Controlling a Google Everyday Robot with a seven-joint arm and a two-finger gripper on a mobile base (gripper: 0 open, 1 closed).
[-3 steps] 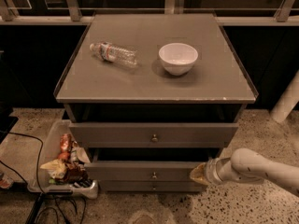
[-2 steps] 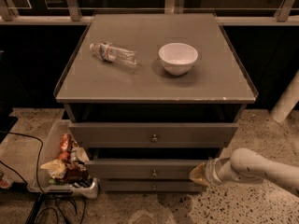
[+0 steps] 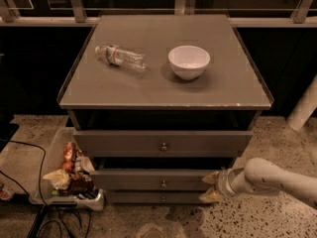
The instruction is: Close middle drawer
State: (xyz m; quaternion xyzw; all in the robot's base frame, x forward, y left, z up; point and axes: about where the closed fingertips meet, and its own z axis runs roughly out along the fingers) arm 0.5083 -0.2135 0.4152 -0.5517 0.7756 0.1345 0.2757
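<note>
1. Gripper [image 3: 208, 187]: mine, low down beneath the desk's [image 3: 148, 90] front right corner. It reaches in from the right on a pale arm [image 3: 277, 180].
2. Jaws: spread apart, gripping nothing. The upper fingertip lies over the right end of the middle drawer's front. The lower fingertip sits beside the right end of the bottom drawer. I cannot tell whether either tip touches wood.
3. Middle drawer [image 3: 148, 179]: second of three below the desk's front edge. A dark gap shows above its front, so it reads as partly out. It has a plain flat face with a small round knob [image 3: 163, 184] at centre.
4. Top drawer [image 3: 119, 143]: the widest front in view, just under the desk's front edge. It also has a dark gap above it and a single knob at centre.
5. Bottom drawer [image 3: 148, 198]: only a narrow strip shows beneath the middle one, close to the floor.
6. Desk top: a clear plastic bottle [image 3: 120, 57] lies on its side toward the back left corner. A white bowl [image 3: 188, 61] stands upright near the middle, right of the bottle and not touching it.
7. Floor off the desk's left edge: a shallow plastic bin [image 3: 91, 201] holds snack packets [image 3: 67, 170]. Dark cables [image 3: 39, 222] trail along the floor beside and in front of the bin.
</note>
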